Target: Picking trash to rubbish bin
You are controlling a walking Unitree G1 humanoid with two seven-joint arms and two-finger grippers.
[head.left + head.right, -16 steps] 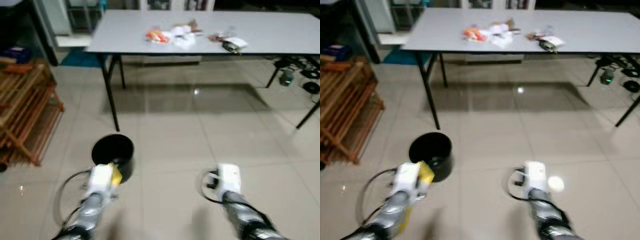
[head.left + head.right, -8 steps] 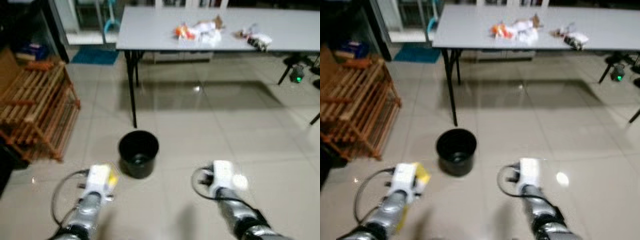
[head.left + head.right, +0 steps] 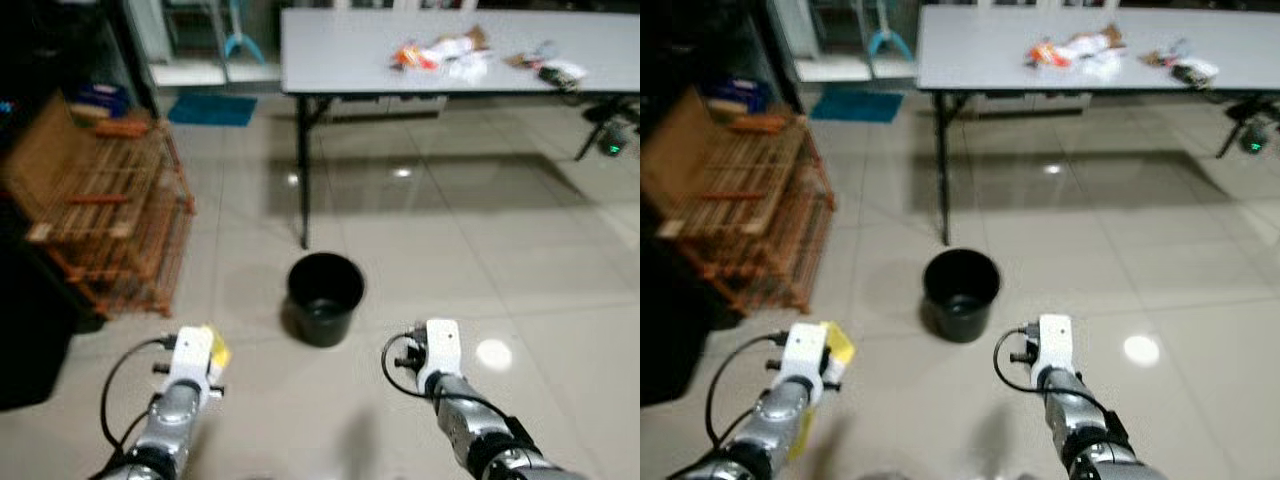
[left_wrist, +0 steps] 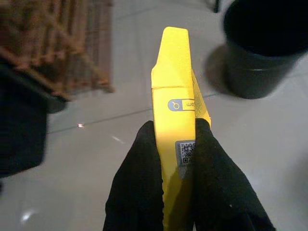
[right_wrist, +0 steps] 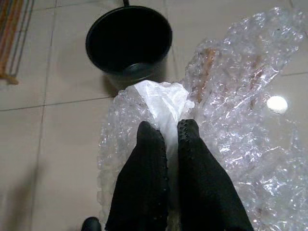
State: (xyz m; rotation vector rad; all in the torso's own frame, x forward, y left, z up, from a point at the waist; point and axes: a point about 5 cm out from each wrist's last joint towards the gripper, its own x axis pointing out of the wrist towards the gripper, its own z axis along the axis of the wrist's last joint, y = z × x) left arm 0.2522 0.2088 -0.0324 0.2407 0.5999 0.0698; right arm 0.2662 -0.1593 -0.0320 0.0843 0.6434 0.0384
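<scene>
Left eye view: the black rubbish bin [image 3: 323, 297] stands upright and open-mouthed on the tiled floor [image 3: 520, 250], ahead of the robot and between its two arms. From the left gripper [image 3: 205, 352] the bin lies at about 2 o'clock; from the right gripper [image 3: 440, 345] it lies at about 10 o'clock. The two stand at much the same remove, so neither arm is clearly nearer. More litter [image 3: 440, 55] lies on the grey table [image 3: 340, 50] beyond the bin, at 12 o'clock, well apart from both arms.

Right eye view: same layout. A yellow corner of the left arm's load pokes out beside the left wrist housing. A wooden rack [image 3: 745, 200] stands at 10 o'clock, well clear of the bin.

Left wrist view: the left fingers [image 4: 139, 192] are closed narrowly on a flat yellow packet [image 4: 175, 120], gripped by its faces at the lower end, its long axis running straight on beyond the fingertips. The bin sits at about 1 o'clock past the packet's tip, near but apart.

Right wrist view: the right fingers [image 5: 144, 183] pinch a wad of white paper wrapped in bubble wrap [image 5: 240, 125], which billows loosely around them. The bin's mouth lies at about 11 o'clock, just beyond the wrap.

Judgement: each load needs carrying forward and inward over the rim before release.
</scene>
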